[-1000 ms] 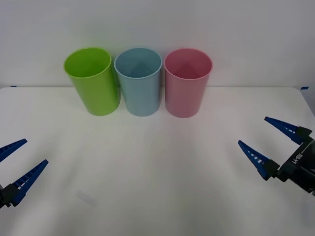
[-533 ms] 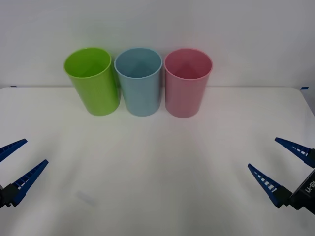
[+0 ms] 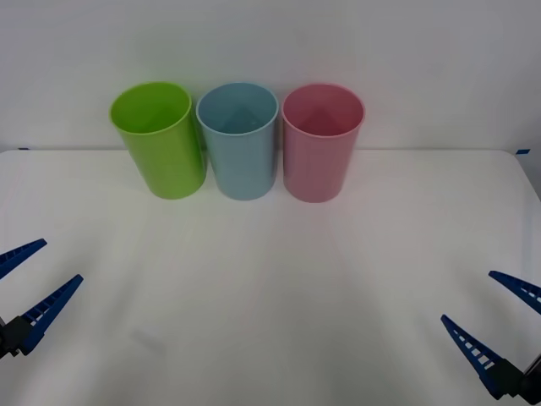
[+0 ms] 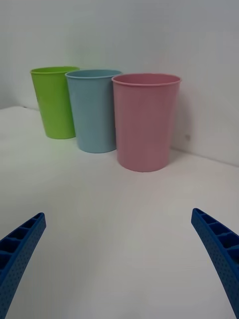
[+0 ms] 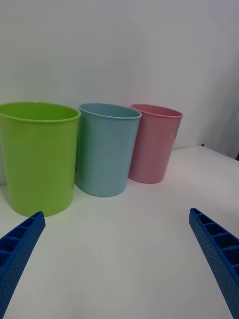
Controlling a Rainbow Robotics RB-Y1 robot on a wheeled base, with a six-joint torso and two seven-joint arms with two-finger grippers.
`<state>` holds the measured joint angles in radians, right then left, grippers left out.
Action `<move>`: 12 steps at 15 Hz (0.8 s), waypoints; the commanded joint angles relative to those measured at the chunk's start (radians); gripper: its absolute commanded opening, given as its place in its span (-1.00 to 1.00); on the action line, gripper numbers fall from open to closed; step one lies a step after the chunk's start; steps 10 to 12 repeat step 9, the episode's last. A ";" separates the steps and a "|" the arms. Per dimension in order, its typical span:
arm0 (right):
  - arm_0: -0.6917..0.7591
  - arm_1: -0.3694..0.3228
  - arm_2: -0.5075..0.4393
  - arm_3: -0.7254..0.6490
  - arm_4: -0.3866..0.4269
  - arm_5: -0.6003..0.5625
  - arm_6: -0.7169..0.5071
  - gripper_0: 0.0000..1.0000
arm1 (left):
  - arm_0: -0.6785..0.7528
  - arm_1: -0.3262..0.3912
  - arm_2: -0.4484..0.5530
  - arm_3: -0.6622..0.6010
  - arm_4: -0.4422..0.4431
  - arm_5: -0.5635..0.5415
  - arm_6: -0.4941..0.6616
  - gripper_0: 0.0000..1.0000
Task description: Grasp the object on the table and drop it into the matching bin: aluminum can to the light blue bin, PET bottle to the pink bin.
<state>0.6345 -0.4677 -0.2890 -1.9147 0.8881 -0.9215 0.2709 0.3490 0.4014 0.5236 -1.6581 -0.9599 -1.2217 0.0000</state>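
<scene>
Three tall plastic cup-shaped bins stand in a row at the upper middle of the front view, at the far edge of the wide flat white tabletop (image 3: 270, 279). The lime green bin (image 3: 158, 139) is on the left of the row, the light blue bin (image 3: 239, 139) in the middle, and the pink bin (image 3: 321, 141) on the right. All three stand upright with their round rims open; neighbouring bins sit just beside each other, and whether their walls touch is hard to tell from this angle.

The left gripper (image 3: 24, 277) sits at the lower left edge of the frame, above the table, its two blue ribbed fingers spread wide with nothing between them. The right gripper (image 3: 499, 326) sits at the lower right corner, its blue fingers likewise spread wide and holding nothing. Both grippers are well apart from the bins.

No small dark grey can lies on the tabletop in any of the views, and what can be seen of the bins' insides from the front view looks bare, though their bottoms are not fully visible.

In the right wrist view the pink bin is nearest; in the left wrist view the lime green bin is.
</scene>
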 commanded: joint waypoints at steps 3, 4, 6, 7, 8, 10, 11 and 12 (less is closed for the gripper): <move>0.031 0.011 0.001 0.000 0.000 -0.002 0.005 1.00 | 0.000 0.000 0.000 0.000 0.000 0.000 0.000 1.00; 0.036 0.011 -0.001 0.000 0.000 0.000 0.005 1.00 | 0.000 0.000 0.000 0.000 0.000 0.000 0.000 1.00; 0.042 0.011 0.001 0.000 0.000 0.000 0.005 1.00 | 0.000 0.000 0.000 0.000 0.000 0.000 0.000 1.00; 0.044 0.009 0.001 0.000 0.000 0.000 0.005 1.00 | 0.000 0.000 0.000 0.000 0.000 0.000 0.000 1.00; 0.044 0.009 0.001 0.000 0.000 0.000 0.005 1.00 | 0.000 0.000 0.000 0.000 0.000 0.000 0.000 1.00; 0.044 0.009 0.001 0.000 0.000 0.000 0.005 1.00 | 0.000 0.000 0.000 0.000 0.000 0.000 0.000 1.00; 0.044 0.009 0.001 0.000 0.000 0.000 0.005 1.00 | 0.000 0.000 0.000 0.000 0.000 0.000 0.000 1.00; 0.044 0.009 0.001 0.000 0.000 0.000 0.005 1.00 | 0.000 0.000 0.000 0.000 0.000 0.000 0.000 1.00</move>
